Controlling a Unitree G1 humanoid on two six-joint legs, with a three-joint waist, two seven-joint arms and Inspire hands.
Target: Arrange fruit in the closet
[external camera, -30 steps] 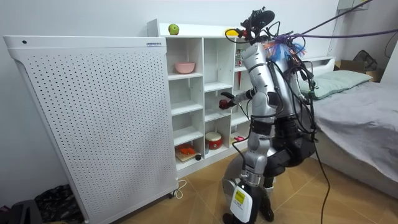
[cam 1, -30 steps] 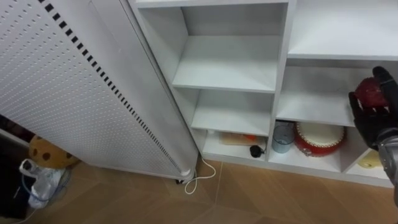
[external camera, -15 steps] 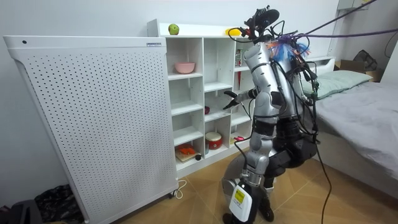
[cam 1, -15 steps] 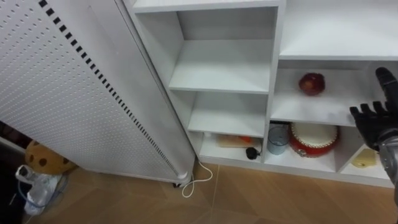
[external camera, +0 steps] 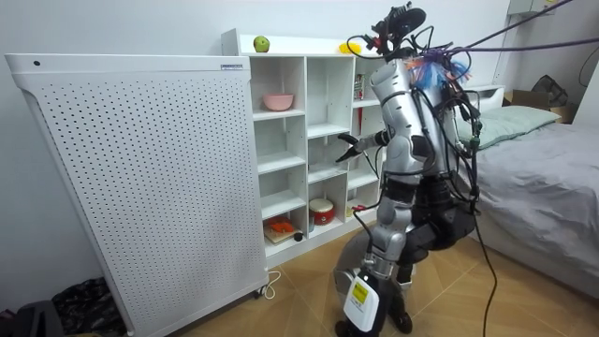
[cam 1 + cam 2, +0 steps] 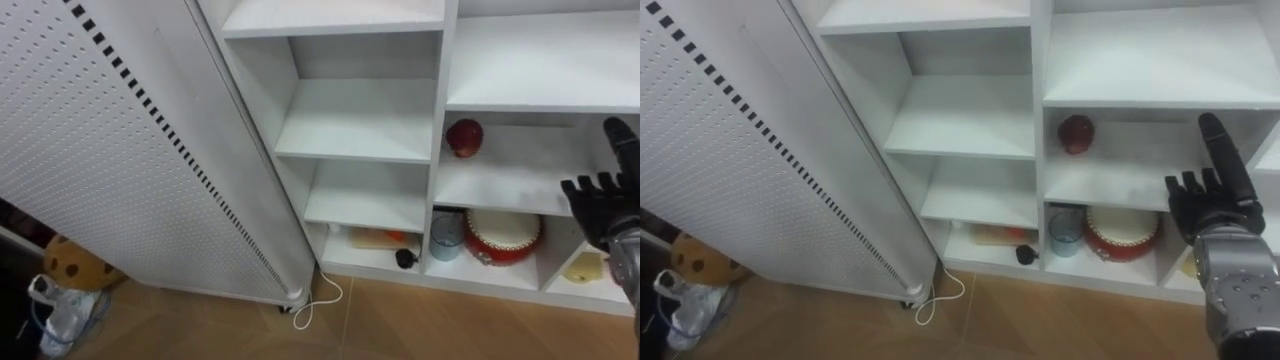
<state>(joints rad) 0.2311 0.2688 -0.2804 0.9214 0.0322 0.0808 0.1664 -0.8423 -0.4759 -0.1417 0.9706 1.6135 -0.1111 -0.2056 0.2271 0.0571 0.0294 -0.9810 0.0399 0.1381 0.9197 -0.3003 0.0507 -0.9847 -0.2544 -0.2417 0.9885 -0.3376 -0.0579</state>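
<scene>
The room view takes in the whole white closet [image 5: 300, 140] with the robot standing upright on the wooden floor right before it. A green apple [image 5: 261, 44] and a small yellow object [image 5: 350, 48] lie on the closet's top. A pink bowl [image 5: 277, 101] sits in an upper compartment. A white perforated panel [image 5: 140, 187] stands against the closet's side at the room view's left, and a bed [image 5: 552, 168] lies beyond the robot, away from the closet. The eye views look down into the closet's lower compartments and show what the room view cannot. The red fruit [image 6: 463, 137] rests alone on a middle shelf, close to the closet's vertical divider and toward the back. It is round and dark red, with a lighter patch on its lower side. The right hand [image 6: 600, 200] is held in front of that same compartment, well apart from the fruit, its dark fingers straight and spread and holding nothing. In the closet's bottom row a pale blue cup [image 6: 446, 230] stands just beside a round red tin [image 6: 503, 232]. A small black object [image 6: 405, 258] lies in the next compartment. A white cord [image 6: 320, 298] loops on the floor at the closet's foot.
</scene>
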